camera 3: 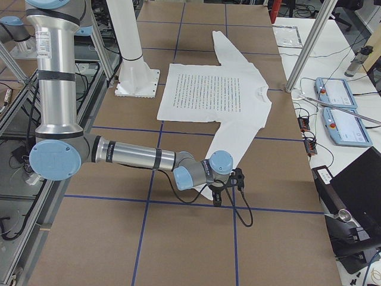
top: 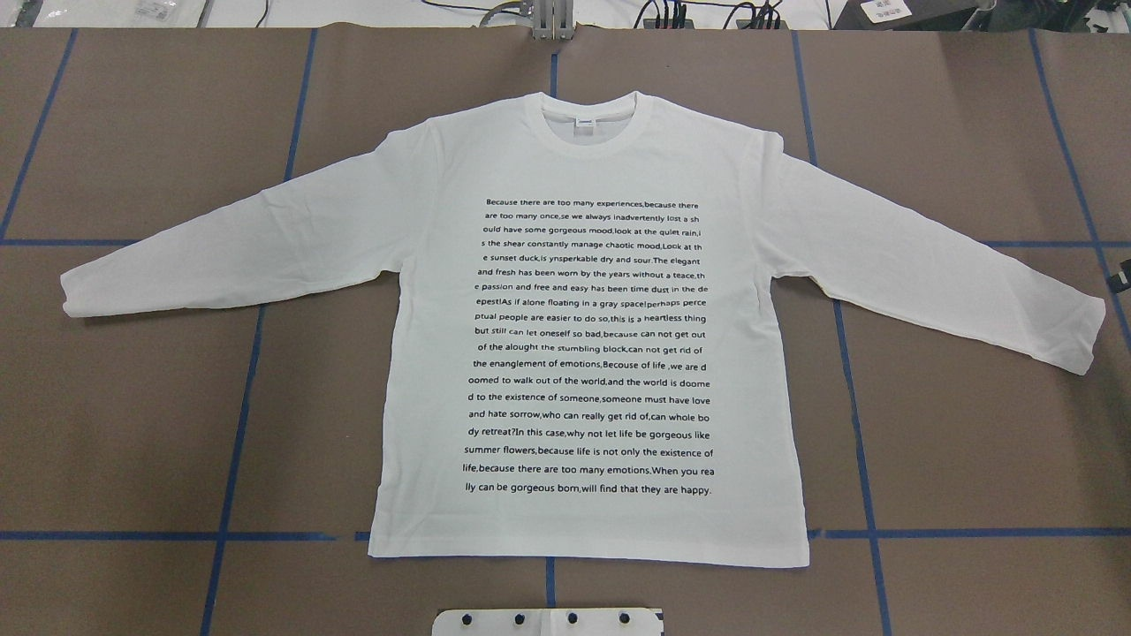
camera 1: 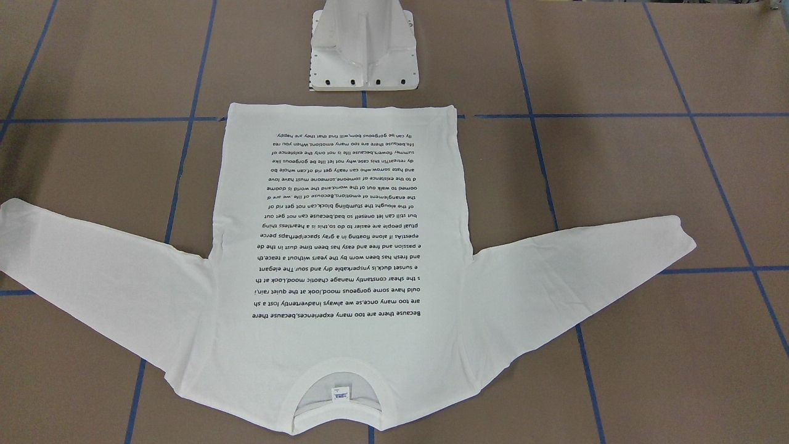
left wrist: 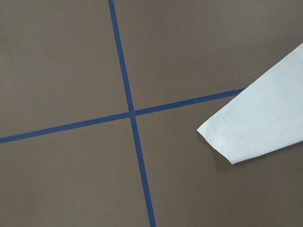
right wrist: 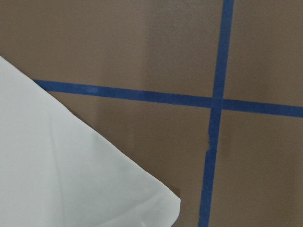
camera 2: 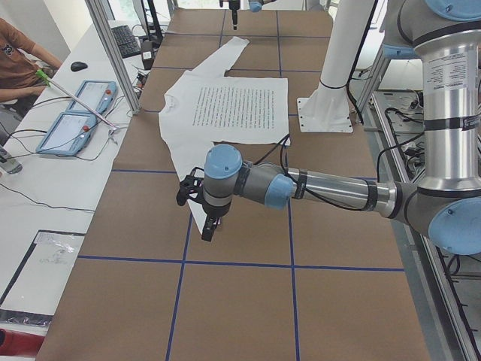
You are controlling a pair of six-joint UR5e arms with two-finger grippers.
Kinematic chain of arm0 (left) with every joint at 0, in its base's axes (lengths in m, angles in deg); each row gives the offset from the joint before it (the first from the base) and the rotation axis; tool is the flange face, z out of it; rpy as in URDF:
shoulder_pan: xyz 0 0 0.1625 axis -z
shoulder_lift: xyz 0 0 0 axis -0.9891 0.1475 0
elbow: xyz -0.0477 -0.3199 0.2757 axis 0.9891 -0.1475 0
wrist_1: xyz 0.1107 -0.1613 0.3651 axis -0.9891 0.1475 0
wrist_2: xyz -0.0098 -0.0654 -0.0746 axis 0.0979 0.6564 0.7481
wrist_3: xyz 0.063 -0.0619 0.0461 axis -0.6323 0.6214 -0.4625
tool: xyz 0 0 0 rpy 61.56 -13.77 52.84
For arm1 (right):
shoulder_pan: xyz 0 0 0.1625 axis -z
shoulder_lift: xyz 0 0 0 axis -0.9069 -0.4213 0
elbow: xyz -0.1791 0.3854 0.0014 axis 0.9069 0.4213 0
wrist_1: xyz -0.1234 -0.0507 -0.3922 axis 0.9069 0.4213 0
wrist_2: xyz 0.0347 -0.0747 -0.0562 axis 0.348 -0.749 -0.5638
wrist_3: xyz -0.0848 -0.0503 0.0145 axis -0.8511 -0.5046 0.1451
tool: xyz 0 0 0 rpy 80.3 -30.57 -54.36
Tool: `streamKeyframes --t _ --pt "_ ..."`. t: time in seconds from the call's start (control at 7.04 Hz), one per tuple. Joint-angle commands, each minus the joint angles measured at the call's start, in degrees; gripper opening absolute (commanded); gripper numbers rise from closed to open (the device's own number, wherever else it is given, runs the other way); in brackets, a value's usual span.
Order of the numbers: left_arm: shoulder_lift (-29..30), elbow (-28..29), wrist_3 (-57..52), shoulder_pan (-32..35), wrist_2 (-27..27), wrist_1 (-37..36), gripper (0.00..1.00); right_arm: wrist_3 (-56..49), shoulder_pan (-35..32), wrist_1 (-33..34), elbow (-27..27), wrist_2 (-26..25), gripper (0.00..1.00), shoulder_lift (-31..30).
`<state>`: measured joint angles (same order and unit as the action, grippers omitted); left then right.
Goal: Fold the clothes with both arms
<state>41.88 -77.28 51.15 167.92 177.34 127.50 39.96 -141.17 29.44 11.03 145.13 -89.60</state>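
Left pincer (camera 2: 210, 232) hovers by left cuff (left wrist: 236, 137), opening impossible to tell. Shirt (top: 583, 177) flat, print up, mid surface (top: 132, 442), collar (top: 589, 152) toward far edge. Right pincer (camera 3: 217, 200) wide open by right cuff (right wrist: 94, 189). Folding apparently unstarted; next likely needs both cuffs gripped.

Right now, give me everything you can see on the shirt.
The shirt is white, long-sleeved, knit-looking, lying flat, unfolded, print up on the brown table. A black text block covers the front; the ribbed round collar with a small neck tag points away from the robot. Both sleeves spread outward, slanting back toward the hem. The left gripper and right gripper hang by the cuffs; neither touches the shirt.
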Motion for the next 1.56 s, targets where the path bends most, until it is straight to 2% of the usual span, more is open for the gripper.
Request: streamKeyframes --t 0.0,0.14,0.43,0.71,0.99,1.14,1.42 --pt "0.0 0.1 0.1 0.0 -0.1 1.5 1.00 5.2 2.3 -0.8 2.9 -0.1 0.95 1.4" --pt "0.0 0.2 0.1 0.0 0.0 1.4 1.00 6.9 2.7 -0.8 2.9 0.0 0.91 1.4" --pt "0.0 0.6 0.1 0.0 0.0 1.4 1.00 7.7 3.5 -0.8 3.7 0.0 0.89 1.8" --pt "0.0 0.4 0.1 0.0 0.0 1.4 1.00 7.7 4.4 -0.8 7.3 0.0 0.88 4.6" --pt "0.0 -0.1 0.1 0.0 0.0 1.4 1.00 9.9 4.4 -0.8 7.9 0.3 0.77 4.7" --pt "0.0 -0.1 0.1 0.0 0.0 1.4 1.00 11.6 4.4 -0.8 7.9 0.3 0.64 4.7" --pt "0.2 -0.1 0.1 0.0 0.0 1.5 1.00 11.8 4.3 -0.8 7.9 0.4 0.21 3.9"
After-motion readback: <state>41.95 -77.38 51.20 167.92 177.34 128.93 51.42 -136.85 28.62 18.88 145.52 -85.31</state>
